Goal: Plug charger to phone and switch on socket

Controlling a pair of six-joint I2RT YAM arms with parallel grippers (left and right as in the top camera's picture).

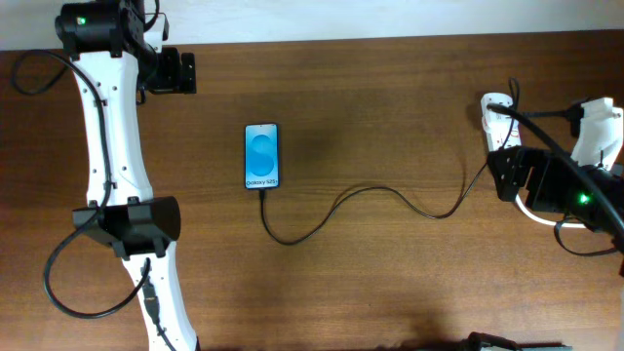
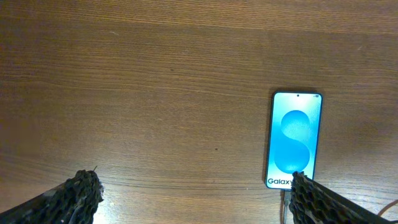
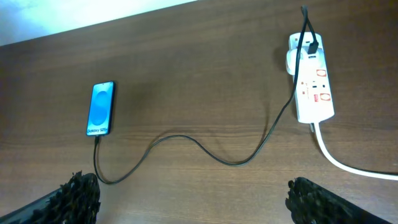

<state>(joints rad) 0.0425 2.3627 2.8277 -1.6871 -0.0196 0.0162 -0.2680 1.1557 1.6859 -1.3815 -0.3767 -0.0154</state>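
Note:
The phone (image 1: pixel 261 156) lies flat on the wooden table with its blue screen up; it also shows in the left wrist view (image 2: pixel 294 138) and the right wrist view (image 3: pixel 101 108). The black charger cable (image 1: pixel 390 195) runs from the phone's bottom edge, where its end meets the phone, in a loop to the white socket (image 1: pixel 495 109). In the right wrist view the cable (image 3: pixel 211 152) reaches the socket (image 3: pixel 313 81), which has red marks. My left gripper (image 1: pixel 187 70) is open and empty, up and left of the phone (image 2: pixel 196 199). My right gripper (image 1: pixel 507 174) is open and empty beside the socket (image 3: pixel 196 199).
The socket's thick white cord (image 3: pixel 348 163) curves off to the right. My right arm covers part of the socket in the overhead view. The table's far edge meets a pale wall (image 1: pixel 390 19).

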